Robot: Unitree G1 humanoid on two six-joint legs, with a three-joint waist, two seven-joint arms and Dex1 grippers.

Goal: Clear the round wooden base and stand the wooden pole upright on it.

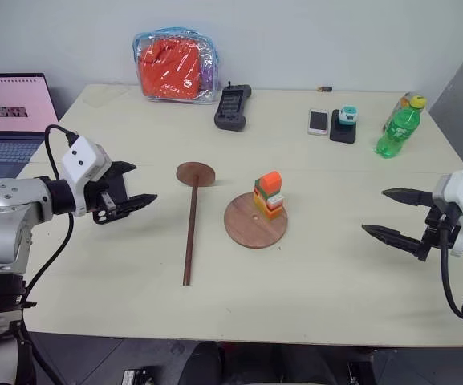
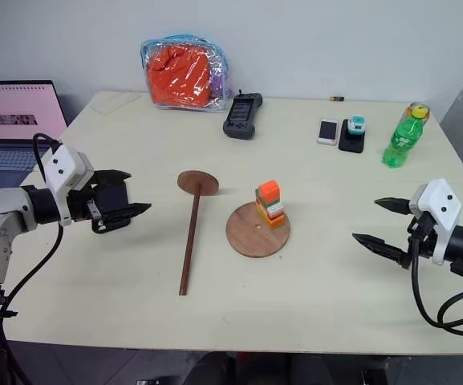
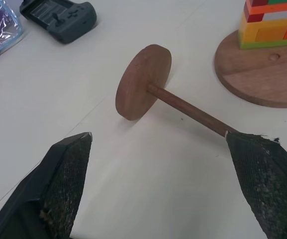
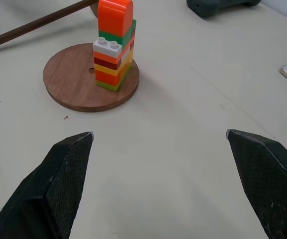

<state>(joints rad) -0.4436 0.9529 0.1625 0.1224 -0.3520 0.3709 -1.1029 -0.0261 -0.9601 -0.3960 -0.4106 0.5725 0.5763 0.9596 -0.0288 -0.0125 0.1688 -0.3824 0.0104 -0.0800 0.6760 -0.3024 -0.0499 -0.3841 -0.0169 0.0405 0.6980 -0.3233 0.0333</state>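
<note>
reddish-brown round wooden base [image 1: 251, 227], dark-brown wooden pole [image 1: 189, 233], orange/yellow/green/white block stack [image 1: 269, 194], green bottle [image 1: 397, 128]

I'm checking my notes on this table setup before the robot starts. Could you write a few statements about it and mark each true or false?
1. A stack of toy bricks stands on the round wooden base. True.
2. The wooden pole stands upright. False: it lies flat on the table.
3. The left gripper holds the pole. False: its jaws are open and empty.
4. The right gripper is open, apart from the base. True.
5. A green bottle stands near the table's far right corner. True.
</note>
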